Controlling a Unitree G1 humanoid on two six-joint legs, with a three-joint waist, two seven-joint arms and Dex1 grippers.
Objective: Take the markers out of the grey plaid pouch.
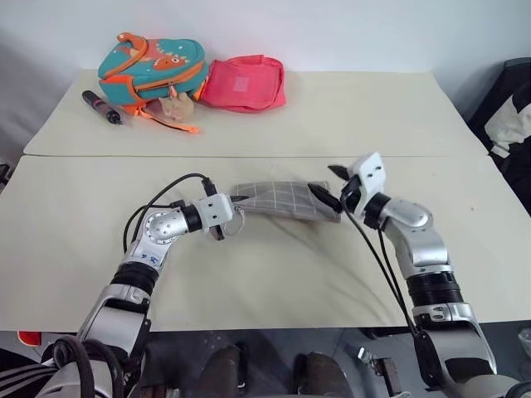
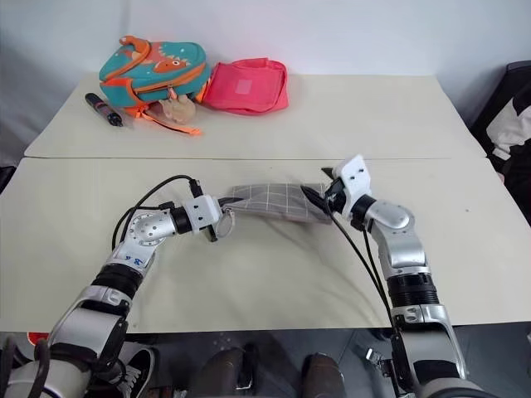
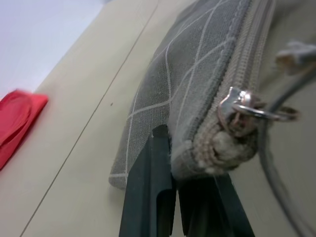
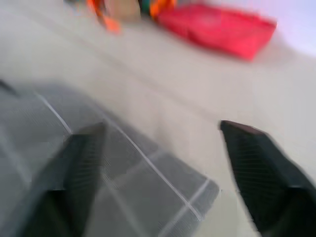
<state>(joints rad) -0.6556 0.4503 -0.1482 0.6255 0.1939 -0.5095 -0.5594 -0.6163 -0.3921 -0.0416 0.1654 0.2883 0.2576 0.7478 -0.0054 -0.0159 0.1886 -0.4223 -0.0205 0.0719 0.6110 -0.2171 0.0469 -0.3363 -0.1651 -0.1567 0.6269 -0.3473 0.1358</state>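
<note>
The grey plaid pouch (image 1: 286, 200) is held up off the pale surface (image 1: 348, 116), its long axis running straight across between the two arms. The left gripper (image 3: 175, 197) is clenched on the pouch's left end, just beside the ring pull (image 3: 261, 111) of a zip that looks closed. The right gripper (image 4: 163, 163) hangs released over the opposite end, one finger above the fabric and one past its corner. No markers are out yet.

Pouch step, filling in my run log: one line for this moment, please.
left gripper: shut on pouch end | right gripper: open at other end | zipper: closed | markers: unseen
</note>
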